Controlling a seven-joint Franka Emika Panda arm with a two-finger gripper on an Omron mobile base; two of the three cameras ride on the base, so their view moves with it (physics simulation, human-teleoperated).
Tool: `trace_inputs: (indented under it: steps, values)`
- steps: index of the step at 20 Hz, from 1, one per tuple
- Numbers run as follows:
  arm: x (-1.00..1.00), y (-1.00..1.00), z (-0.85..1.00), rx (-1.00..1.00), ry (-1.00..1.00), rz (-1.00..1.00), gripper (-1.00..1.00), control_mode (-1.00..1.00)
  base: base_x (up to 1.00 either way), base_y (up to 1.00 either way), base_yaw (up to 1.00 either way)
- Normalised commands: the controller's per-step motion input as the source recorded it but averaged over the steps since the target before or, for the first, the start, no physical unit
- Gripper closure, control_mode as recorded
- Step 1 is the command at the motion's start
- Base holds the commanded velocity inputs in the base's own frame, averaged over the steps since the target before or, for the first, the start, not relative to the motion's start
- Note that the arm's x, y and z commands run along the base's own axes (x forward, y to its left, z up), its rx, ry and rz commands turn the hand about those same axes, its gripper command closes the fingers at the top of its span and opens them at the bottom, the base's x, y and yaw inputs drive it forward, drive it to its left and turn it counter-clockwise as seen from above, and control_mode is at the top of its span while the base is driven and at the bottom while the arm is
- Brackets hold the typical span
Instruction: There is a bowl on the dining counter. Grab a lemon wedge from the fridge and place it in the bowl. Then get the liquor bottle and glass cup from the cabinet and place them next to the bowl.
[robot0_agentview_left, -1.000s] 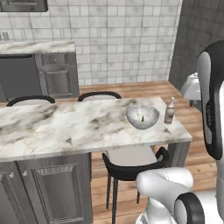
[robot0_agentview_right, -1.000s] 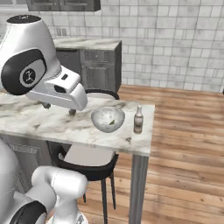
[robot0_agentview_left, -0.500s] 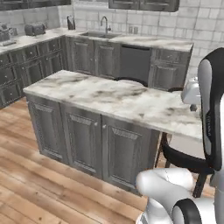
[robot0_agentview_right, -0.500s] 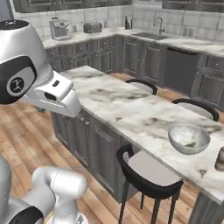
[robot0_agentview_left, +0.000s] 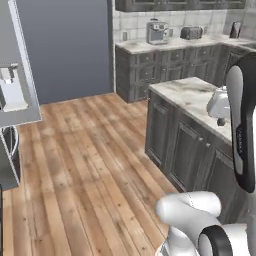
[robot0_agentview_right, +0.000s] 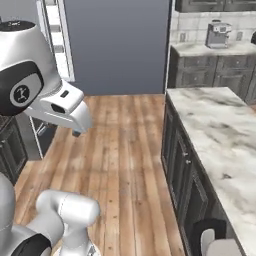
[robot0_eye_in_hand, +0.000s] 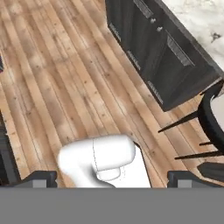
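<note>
The base had swung away from the bowl and bottle seen a second before. The dining counter sat at right, the open fridge at far left — the cup fetch seemingly ahead. The gripper was spread wide, empty.

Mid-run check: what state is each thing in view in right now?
gripper: open, holding nothing, above the wood floor.
fridge: one door stands open, white door shelves showing.
dining counter: panelled doors below it shut.
stool: upright, beside the counter.
</note>
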Motion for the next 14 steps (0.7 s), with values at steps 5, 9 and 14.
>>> trace_inputs:
  steps: [5, 9, 14]
  values:
    - [0.0, 0.0, 0.0, 0.0, 0.0, 0.0, -1.0, 1.0, 0.12, 0.1, 0.97]
    - [0.0, 0.0, 0.0, 0.0, 0.0, 0.0, -1.0, 1.0, 0.57, 0.06, 0.85]
    - [0.0, 0.0, 0.0, 0.0, 0.0, 0.0, -1.0, 1.0, 0.99, 0.0, 0.54]
